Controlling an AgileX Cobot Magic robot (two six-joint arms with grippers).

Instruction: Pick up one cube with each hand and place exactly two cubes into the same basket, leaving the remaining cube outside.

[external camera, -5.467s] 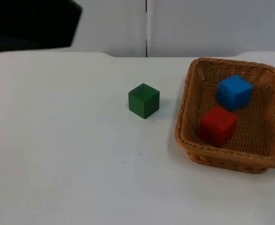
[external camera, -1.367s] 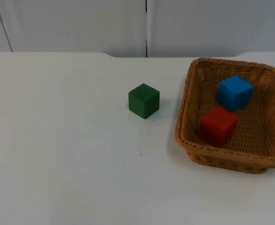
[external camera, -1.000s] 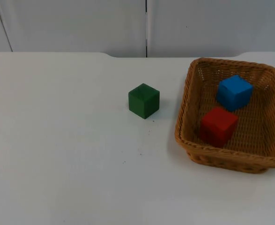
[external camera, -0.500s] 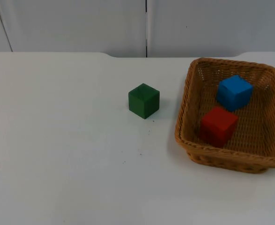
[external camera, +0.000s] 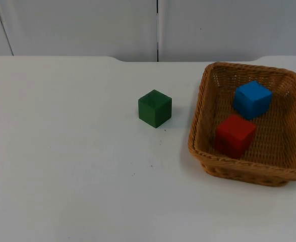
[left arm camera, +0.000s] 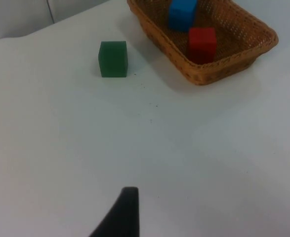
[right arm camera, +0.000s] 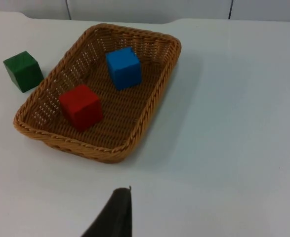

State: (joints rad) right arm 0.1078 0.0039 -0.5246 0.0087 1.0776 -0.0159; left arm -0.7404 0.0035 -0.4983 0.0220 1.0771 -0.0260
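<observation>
- In the wicker basket (external camera: 206, 121) at the right side of the desk (external camera: 67, 166) we saw the blue cube (external camera: 252, 99) and the red cube (external camera: 235, 135) lying on the woven floor, the blue one nearer the partition wall, the red one near the front rim, the two just beside each other.
- On the bare desk the green cube (external camera: 155, 108) stood alone, near the left wall of the basket but not touching it.
- We judged that the count was already right: two cubes inside, one outside, so the step in hand was only to keep both arms away and finish cleanly.
- Of the left pincer (left arm camera: 119, 217) we saw one black fingertip above the desk, well apart from the green cube; whether this pincer was apart or together we could not tell.
- Of the right pincer (right arm camera: 114, 215) we saw likewise one fingertip, on the desk side of the basket's rim, and its state we could not tell either.
- To do this step well, we thought the arms should wait high and move nowhere over the basket, because a touch on the rim could shift it or tip a cube out.
- We also thought the green cube should be left exactly where it stood.
</observation>
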